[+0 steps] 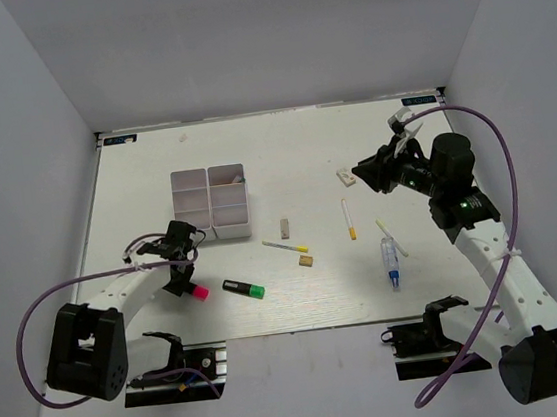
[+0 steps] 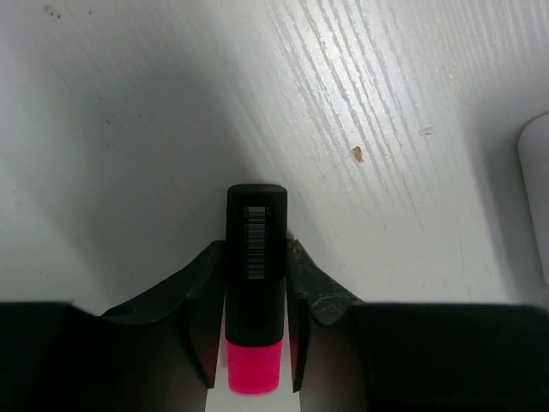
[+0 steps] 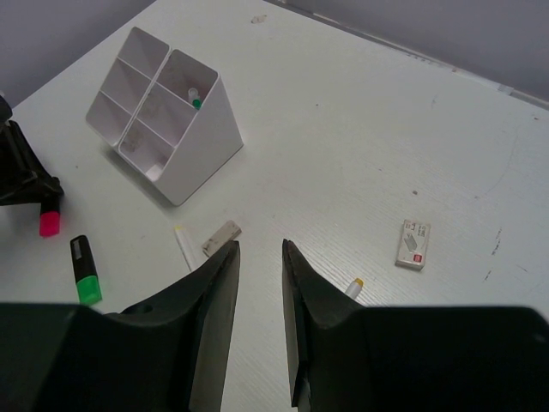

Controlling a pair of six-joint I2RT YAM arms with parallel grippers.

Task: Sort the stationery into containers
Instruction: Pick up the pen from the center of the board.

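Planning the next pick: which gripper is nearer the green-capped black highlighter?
Left. The left gripper is just left of the green-capped highlighter; the right gripper hovers far to its right.

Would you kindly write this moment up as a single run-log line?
left claw: shut on pink highlighter | right claw: open, empty, above table | green highlighter: on table | organizer: one item inside

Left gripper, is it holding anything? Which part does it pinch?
Yes. The left gripper holds the highlighter by the middle of its black body. The right gripper holds nothing.
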